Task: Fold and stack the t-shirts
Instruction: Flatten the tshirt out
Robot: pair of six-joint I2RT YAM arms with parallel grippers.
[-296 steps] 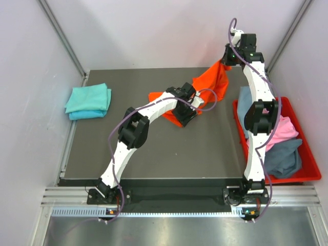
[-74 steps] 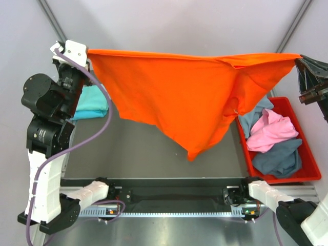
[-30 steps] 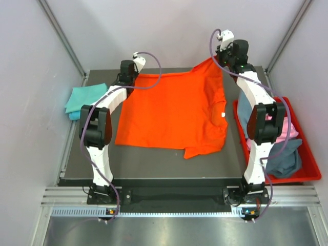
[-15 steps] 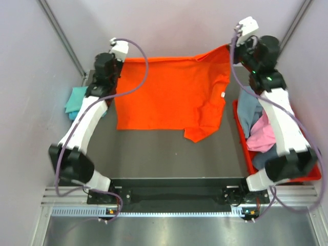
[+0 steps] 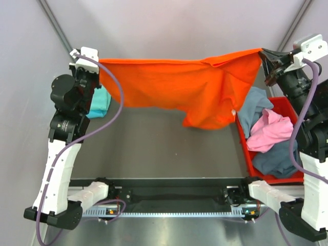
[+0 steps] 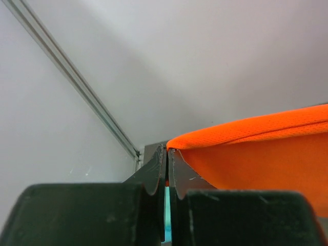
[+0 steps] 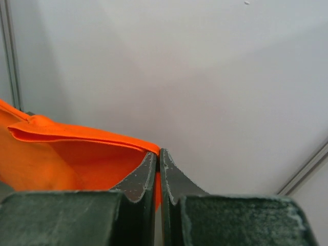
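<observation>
Filling red bin (image 5: pixel 245 149), pink shirt (image 5: pixel 266 130), grey-blue shirts (image 5: pixel 279 158)

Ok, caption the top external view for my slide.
Left fingers and right fingers stretch the bright orange cloth t-shirt in the air over the dark table, beside the red plastic bin.

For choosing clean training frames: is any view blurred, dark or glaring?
Top external: even light, sharp, no glare on the orange t-shirt. Left wrist: the near bases of the left fingers look soft. Right wrist: the same at the right fingers.

One orange t-shirt (image 5: pixel 174 87), one pink shirt (image 5: pixel 269 130), one teal stack (image 5: pixel 100 102), two grey-blue bundles (image 5: pixel 277 159), one bin (image 5: pixel 243 143).
</observation>
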